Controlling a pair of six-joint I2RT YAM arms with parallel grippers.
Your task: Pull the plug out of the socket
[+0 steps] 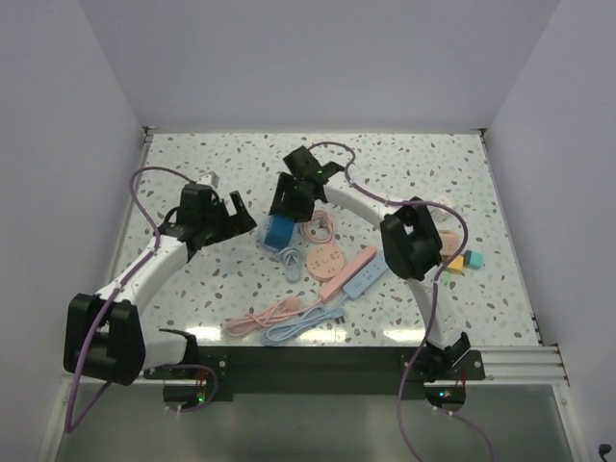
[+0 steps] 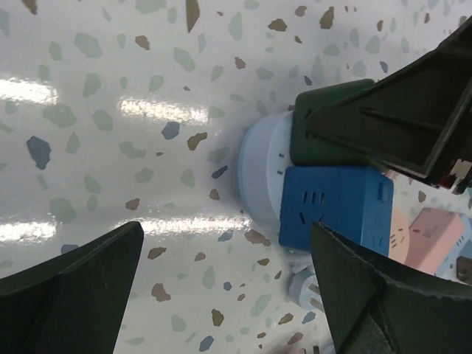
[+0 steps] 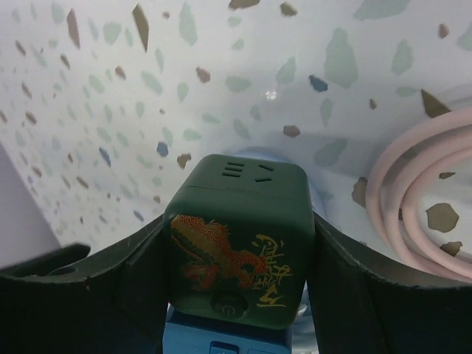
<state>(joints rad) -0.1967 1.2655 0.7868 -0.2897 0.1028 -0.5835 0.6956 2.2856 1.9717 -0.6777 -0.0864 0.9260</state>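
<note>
Left arm point(image 1: 144, 274) and right arm point(image 1: 358, 204): white curved links, chunky black joint housings point(image 1: 101, 337), black wrist blocks, black bases with a small green LED point(image 1: 199, 393) lit at each. One loose purple cable point(image 1: 142, 192) per arm, running from base up to wrist in a big loop. Left fingers point(image 2: 74, 287) are matte black plastic wedges with plain faces. Right fingers point(image 3: 391, 287) are the same black, edges a bit scuffed, and the outer side has raised triangular ribbing in the left wrist view.

A speckled counter point(image 1: 414, 164).
A blue cube point(image 1: 278, 234), pink disc point(image 1: 322, 258), pink strip point(image 1: 348, 271), blue strip point(image 1: 368, 280), pink cord point(image 1: 265, 318) and blue cord point(image 1: 300, 326) lie on it.
</note>
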